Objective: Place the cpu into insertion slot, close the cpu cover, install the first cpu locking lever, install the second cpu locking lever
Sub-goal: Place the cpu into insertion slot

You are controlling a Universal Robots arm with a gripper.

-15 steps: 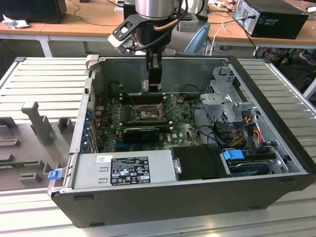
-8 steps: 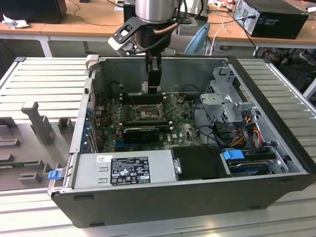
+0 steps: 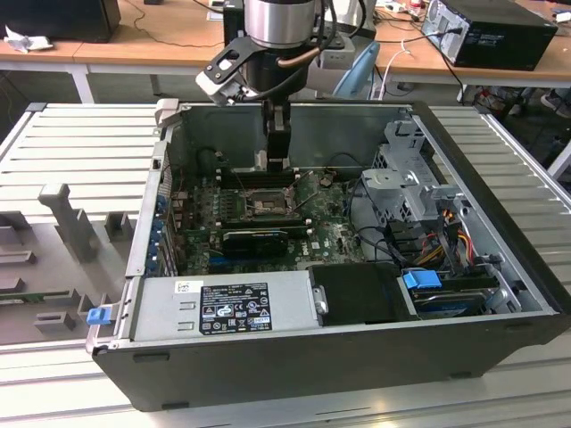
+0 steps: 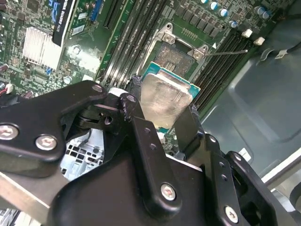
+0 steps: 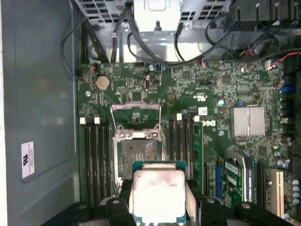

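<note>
Your gripper has its jaws closed on two opposite edges of the chip, near the open socket, hiding one socket edge; the case wall's white label is unreadable.

— Where does the exterior view look from?
— From high up, off to one side of the open computer case. It looks down at a slant and stands far enough back to fit the whole case. The arm is in the upper middle of the frame.
— And the first wrist view?
— It looks straight down at the green motherboard, quite near, with the insertion slot around the middle.
— The second wrist view?
— It peeks past the gripper at a slant, very near, so the motherboard looks tilted.
— What do they share?
— All three see the motherboard and the insertion slot. Both wrist views see the cpu up close.
</note>
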